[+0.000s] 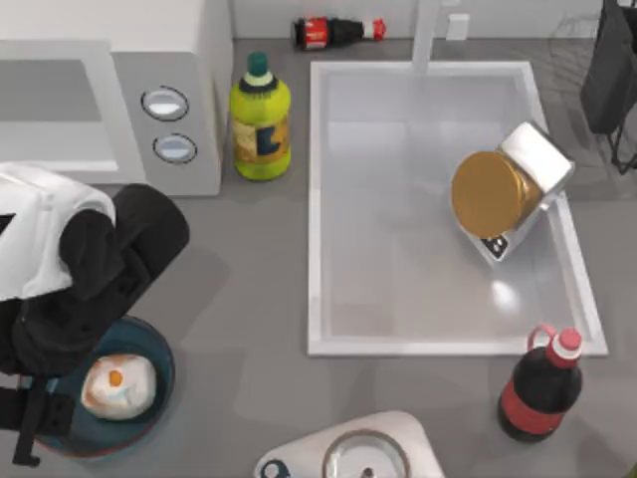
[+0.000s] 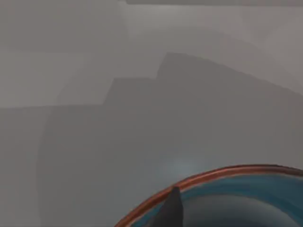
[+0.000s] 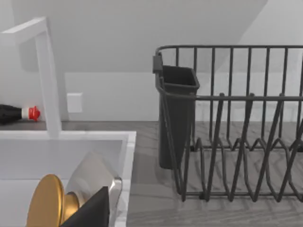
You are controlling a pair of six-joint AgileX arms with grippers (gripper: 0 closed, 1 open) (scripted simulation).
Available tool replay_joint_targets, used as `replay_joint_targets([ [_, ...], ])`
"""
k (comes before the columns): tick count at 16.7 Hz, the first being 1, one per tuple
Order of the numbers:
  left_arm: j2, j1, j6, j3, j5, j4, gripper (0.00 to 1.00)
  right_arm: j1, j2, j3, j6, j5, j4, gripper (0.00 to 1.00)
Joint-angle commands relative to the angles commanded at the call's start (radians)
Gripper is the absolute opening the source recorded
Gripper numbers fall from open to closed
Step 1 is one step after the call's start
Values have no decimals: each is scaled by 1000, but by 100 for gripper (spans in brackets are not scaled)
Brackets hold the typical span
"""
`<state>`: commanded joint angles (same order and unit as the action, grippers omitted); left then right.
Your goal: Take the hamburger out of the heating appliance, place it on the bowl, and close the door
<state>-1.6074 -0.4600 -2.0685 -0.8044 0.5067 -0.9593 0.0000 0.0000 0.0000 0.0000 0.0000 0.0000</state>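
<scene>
The hamburger [image 1: 118,386] is seen lying in the bowl [image 1: 159,351] at the bench's [image 1: 249,289] front left, beneath the left arm; whether the left gripper is spread cannot be told. The microwave [image 1: 149,60] is seen behind.

One microwave [image 1: 109,90], one hamburger [image 1: 119,386], one bowl [image 1: 159,351], three bottles: yellow [image 1: 261,124], and two dark with red labels [image 1: 538,388] [image 1: 338,32]. One gold-lidded jar [image 1: 508,189], one sink [image 1: 328,199], one dish rack [image 3: 236,123].

Cream, orange-patched hamburger [image 1: 118,386]; dark-blue, reddish-rimmed bowl [image 1: 159,351]; white microwave [image 1: 199,60].
</scene>
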Motion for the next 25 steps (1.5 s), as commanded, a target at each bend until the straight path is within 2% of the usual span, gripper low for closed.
replay_joint_targets([
  [8,843,243,1157,463,-269,608,100,0,0,0,0,0,0,100],
  [13,1297,371,1713,679,-411,855,100,0,0,0,0,0,0,100],
  [16,1487,424,1927,758,-469,933,100,0,0,0,0,0,0,100],
  [18,1563,446,2014,787,-492,954,100,0,0,0,0,0,0,100],
  [21,1607,460,2069,804,-507,959,100,0,0,0,0,0,0,100],
  [25,1607,460,2069,804,-507,959,100,0,0,0,0,0,0,100],
])
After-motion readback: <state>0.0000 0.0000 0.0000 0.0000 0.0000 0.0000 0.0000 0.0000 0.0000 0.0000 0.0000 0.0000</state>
